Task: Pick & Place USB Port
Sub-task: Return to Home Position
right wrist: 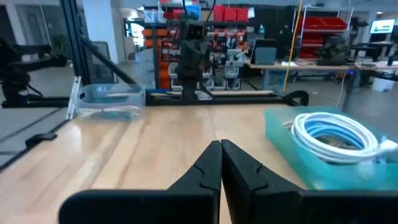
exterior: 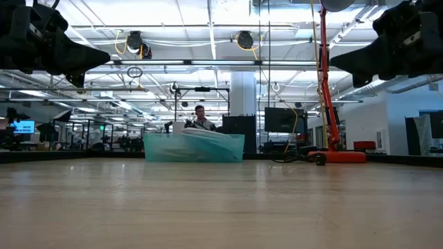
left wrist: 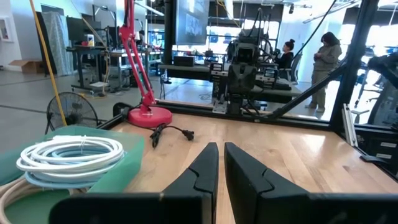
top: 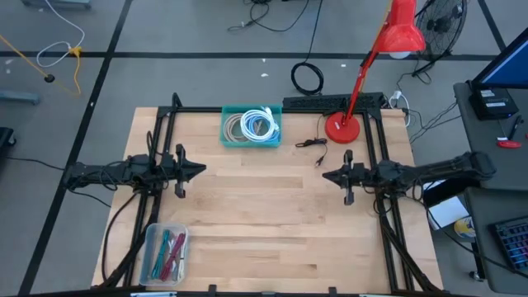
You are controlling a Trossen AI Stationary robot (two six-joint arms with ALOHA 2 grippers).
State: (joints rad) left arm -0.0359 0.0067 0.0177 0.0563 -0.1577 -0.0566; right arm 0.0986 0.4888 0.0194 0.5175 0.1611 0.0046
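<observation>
Green bin [top: 225,125]: upper centre, white cables [top: 257,125] inside.
Transparent bin [top: 147,247]: lower left.
Left gripper [top: 204,171]: mid-left, pressed together.
Right gripper [top: 323,175]: mid-right, pressed together.

Left claw [left wrist: 221,147]: two dark fingers brought together, thin slit left between tips, held over bare tabletop [left wrist: 298,155].
Green bin [left wrist: 121,163]: set beside claw; white cable coil [left wrist: 71,158] laid in it, beige cable [left wrist: 9,194] seen under coil.
Red lamp [left wrist: 148,114]: round base stood at far tabletop edge.
Black cable [left wrist: 168,132]: plugged lead laid loose near lamp base.
Right arm [left wrist: 241,78]: mounted across tabletop, faced this way.
Fan [left wrist: 71,112]: stood on floor.
Two people [left wrist: 325,62]: seen beyond tabletop.
</observation>
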